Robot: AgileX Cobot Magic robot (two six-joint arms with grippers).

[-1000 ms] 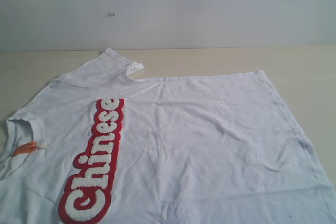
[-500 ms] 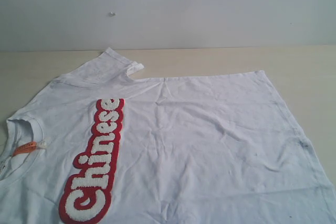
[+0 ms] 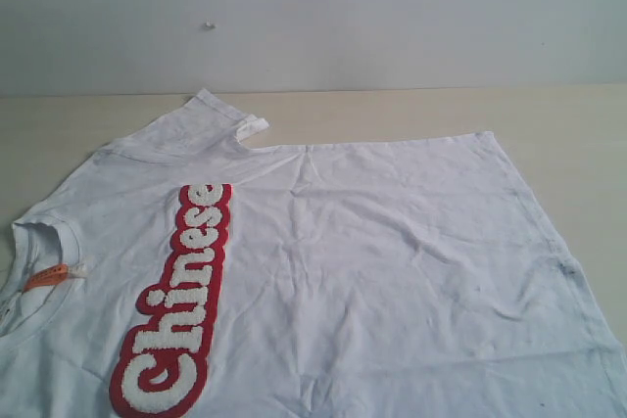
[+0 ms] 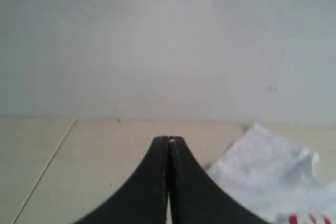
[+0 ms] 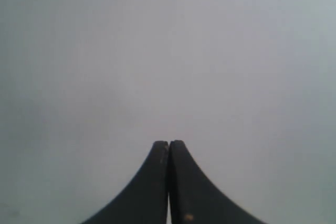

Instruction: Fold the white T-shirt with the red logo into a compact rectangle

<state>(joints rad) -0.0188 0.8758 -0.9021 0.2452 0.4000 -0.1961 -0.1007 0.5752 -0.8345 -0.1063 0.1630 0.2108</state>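
The white T-shirt (image 3: 372, 271) lies spread flat on the pale wooden table (image 3: 411, 113), collar with an orange tag at the left, hem to the right. Its red logo (image 3: 181, 296) runs lengthwise across the chest. One sleeve (image 3: 196, 124) points toward the back wall. Neither gripper appears in the exterior view. In the left wrist view my left gripper (image 4: 169, 140) is shut and empty above bare table, with a corner of the T-shirt (image 4: 268, 166) beside it. My right gripper (image 5: 169, 143) is shut and empty, facing only a grey wall.
A grey wall (image 3: 392, 17) rises behind the table's far edge. Bare tabletop shows behind the shirt and at the right (image 3: 588, 163). The shirt runs past the near edge of the exterior view.
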